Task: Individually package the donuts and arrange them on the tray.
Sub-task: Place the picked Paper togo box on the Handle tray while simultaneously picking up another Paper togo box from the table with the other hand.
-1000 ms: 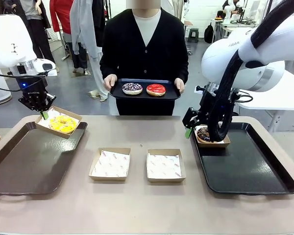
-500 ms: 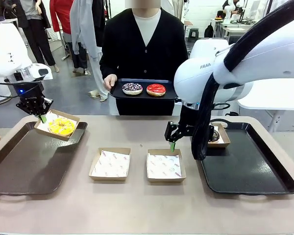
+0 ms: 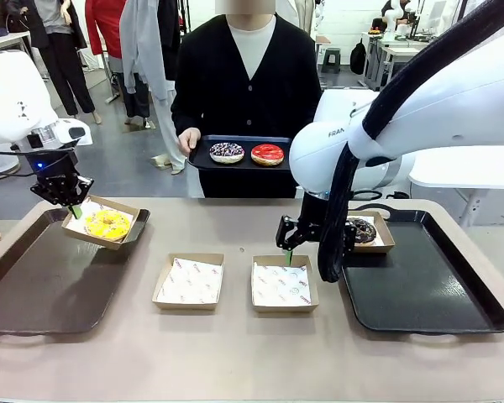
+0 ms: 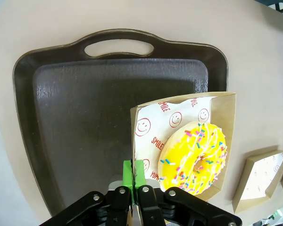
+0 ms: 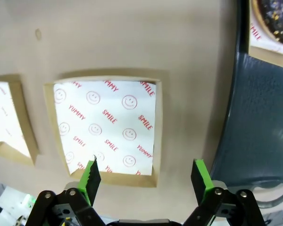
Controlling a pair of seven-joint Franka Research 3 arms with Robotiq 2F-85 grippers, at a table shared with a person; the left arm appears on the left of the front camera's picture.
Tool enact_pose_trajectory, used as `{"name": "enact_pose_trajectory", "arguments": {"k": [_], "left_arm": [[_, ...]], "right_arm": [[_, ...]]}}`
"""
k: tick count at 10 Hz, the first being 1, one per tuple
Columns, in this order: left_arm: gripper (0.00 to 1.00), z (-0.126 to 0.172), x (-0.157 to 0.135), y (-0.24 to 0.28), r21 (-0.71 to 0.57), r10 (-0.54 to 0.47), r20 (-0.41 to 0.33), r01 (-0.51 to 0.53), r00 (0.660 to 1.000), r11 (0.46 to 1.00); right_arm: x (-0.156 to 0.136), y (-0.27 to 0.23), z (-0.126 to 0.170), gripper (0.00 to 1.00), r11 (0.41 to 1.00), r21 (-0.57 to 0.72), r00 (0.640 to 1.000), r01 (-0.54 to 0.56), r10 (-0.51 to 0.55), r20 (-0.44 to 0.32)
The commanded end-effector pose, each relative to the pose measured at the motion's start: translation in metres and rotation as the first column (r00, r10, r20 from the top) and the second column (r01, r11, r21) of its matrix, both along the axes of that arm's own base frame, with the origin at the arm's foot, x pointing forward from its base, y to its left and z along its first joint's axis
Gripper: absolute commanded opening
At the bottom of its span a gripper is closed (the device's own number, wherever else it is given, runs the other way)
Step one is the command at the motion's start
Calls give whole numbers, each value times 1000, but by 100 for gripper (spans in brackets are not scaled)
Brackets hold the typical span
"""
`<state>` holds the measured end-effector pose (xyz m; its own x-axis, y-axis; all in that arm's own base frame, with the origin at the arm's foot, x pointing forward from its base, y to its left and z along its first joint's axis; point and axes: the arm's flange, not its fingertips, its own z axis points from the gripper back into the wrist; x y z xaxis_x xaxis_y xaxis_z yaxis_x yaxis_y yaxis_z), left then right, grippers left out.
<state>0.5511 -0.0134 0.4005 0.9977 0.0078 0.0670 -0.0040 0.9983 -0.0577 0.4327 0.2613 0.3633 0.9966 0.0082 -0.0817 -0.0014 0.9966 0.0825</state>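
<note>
Beige table [image 3: 235,353], dark tray [image 3: 34,294]; left jaws pinch carton [image 4: 230,132] holding yellow donut [image 3: 107,223]; right jaws wide, empty, over lined box [image 3: 284,307].

Two glossy white robot arms: the left arm [image 3: 13,96] shows a blue light [image 3: 40,165] at its wrist, the right arm [image 3: 454,92] grey lettering [image 3: 336,132] and a thick black cable [image 3: 334,210]. The left gripper [image 4: 134,172] and right gripper [image 5: 146,174] are black, with green pads and silver screws [image 5: 71,192]. On the far side, a person wears a black cardigan [image 3: 210,75] over a white top [image 3: 252,42].
</note>
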Motion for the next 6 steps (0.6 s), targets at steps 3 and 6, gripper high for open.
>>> {"name": "enact_pose_trajectory", "arguments": {"k": [3,6], "left_arm": [[1,-10,3,-2,-20,14,7,-14,1000,1000],[1,-14,9,-5,-23,19,-11,-19,1000,1000]], "right_arm": [[10,2,-20,100,998,-41,999,42,-42,-7],[13,-1,-32,100,999,-35,999,32,-33,-29]]}}
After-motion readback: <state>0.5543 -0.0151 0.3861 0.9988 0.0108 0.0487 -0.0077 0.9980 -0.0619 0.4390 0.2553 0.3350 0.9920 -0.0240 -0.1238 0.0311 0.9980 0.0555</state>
